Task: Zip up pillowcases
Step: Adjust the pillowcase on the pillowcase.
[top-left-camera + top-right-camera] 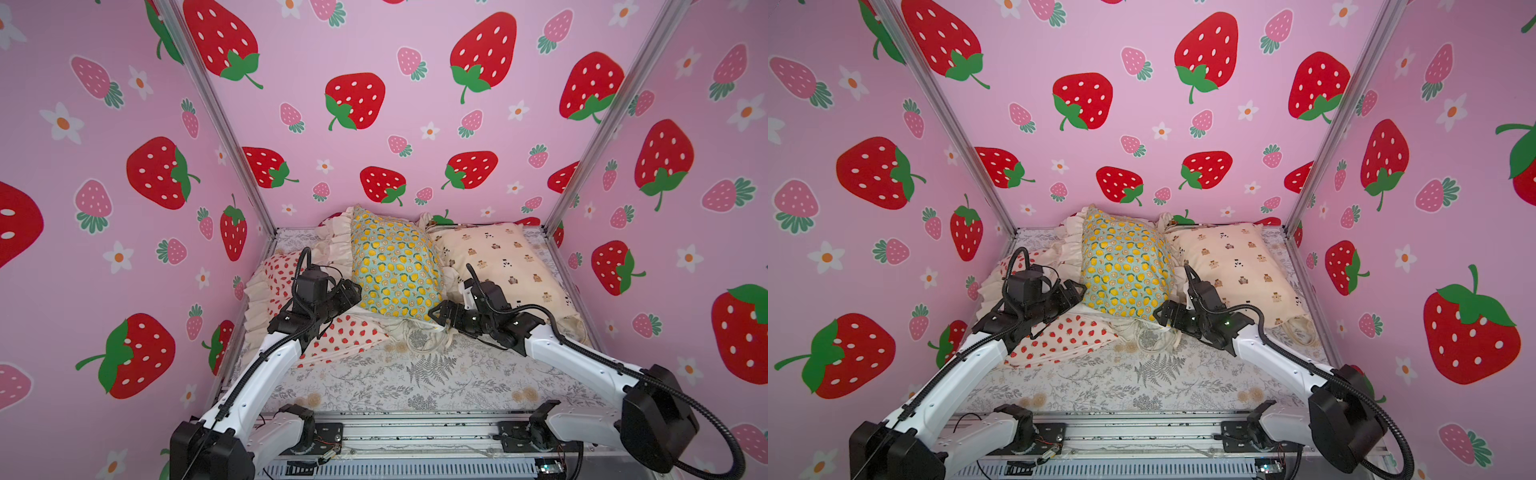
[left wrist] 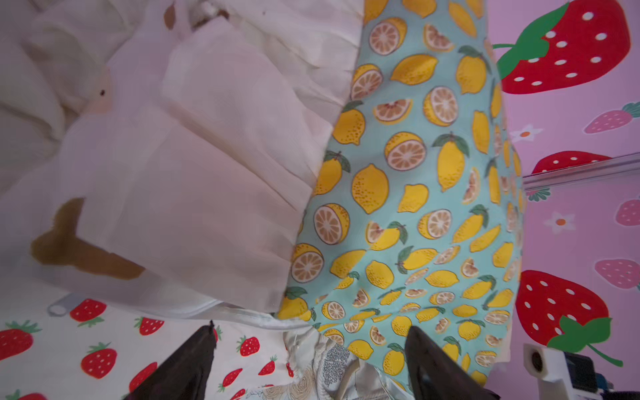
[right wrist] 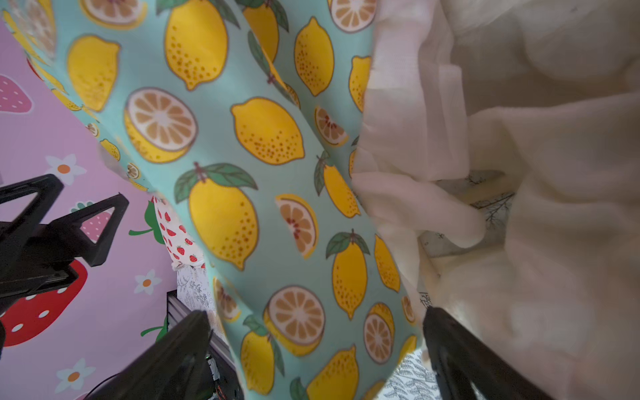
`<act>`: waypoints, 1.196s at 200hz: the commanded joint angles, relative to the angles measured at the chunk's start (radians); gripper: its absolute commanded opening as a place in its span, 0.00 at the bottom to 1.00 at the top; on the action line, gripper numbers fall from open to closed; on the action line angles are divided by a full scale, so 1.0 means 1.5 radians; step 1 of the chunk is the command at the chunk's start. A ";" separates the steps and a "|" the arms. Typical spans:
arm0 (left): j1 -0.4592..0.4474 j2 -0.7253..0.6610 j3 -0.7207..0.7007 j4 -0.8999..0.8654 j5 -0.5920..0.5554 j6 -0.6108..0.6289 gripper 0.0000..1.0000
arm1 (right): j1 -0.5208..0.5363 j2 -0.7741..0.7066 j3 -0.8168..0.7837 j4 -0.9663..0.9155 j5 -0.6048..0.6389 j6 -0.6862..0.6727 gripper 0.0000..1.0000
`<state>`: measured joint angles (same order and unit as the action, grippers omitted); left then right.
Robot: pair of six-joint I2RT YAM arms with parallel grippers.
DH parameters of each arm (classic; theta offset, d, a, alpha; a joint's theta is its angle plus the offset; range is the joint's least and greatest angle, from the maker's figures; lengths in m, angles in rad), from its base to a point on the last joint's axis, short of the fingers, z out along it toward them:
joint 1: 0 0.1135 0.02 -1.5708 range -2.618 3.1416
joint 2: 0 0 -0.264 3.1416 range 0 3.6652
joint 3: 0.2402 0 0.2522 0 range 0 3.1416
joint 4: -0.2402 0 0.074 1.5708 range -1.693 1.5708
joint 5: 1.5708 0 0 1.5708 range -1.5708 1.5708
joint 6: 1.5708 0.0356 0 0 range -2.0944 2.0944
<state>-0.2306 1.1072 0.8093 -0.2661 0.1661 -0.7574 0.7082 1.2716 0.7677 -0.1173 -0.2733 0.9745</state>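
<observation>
The mint lemon pillowcase [image 1: 395, 266] [image 1: 1127, 266] stands tilted at the middle back, with a cream ruffle [image 2: 207, 173] along its side. The strawberry pillowcase [image 1: 340, 336] lies at the left under my left arm. At the back right rests the cream pillowcase with small bears [image 1: 507, 257]. My left gripper [image 1: 351, 291] [image 2: 311, 327] is open at the lemon case's lower left corner, above the strawberry cloth [image 2: 104, 346]. My right gripper [image 1: 440, 313] [image 3: 317, 313] is open at the lower right corner, with lemon cloth [image 3: 242, 173] bulging between its spread fingers. No zipper shows clearly.
A grey fern-print sheet [image 1: 415, 374] covers the floor of the cell in front of the pillows. Pink strawberry-print walls [image 1: 374, 124] close in the left, back and right sides, with metal posts [image 1: 224, 124] at the corners. A metal rail [image 1: 415, 428] runs along the front.
</observation>
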 commanded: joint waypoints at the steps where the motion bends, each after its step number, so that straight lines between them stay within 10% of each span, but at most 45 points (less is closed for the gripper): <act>1: 0.007 0.035 0.004 0.097 0.034 0.020 0.89 | -0.006 0.031 0.019 0.070 -0.012 0.020 1.00; 148: 0.005 0.165 0.081 0.203 0.127 0.017 0.36 | -0.030 0.142 0.093 0.100 0.015 -0.069 0.69; 239: -0.012 0.119 0.183 0.096 0.147 0.018 0.00 | -0.069 0.059 0.181 -0.016 0.092 -0.178 0.27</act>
<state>-0.2367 1.3308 1.0092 -0.0525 0.3580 -0.7376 0.6296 1.4117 0.9871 -0.0654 -0.1997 0.7750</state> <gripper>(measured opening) 0.063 0.318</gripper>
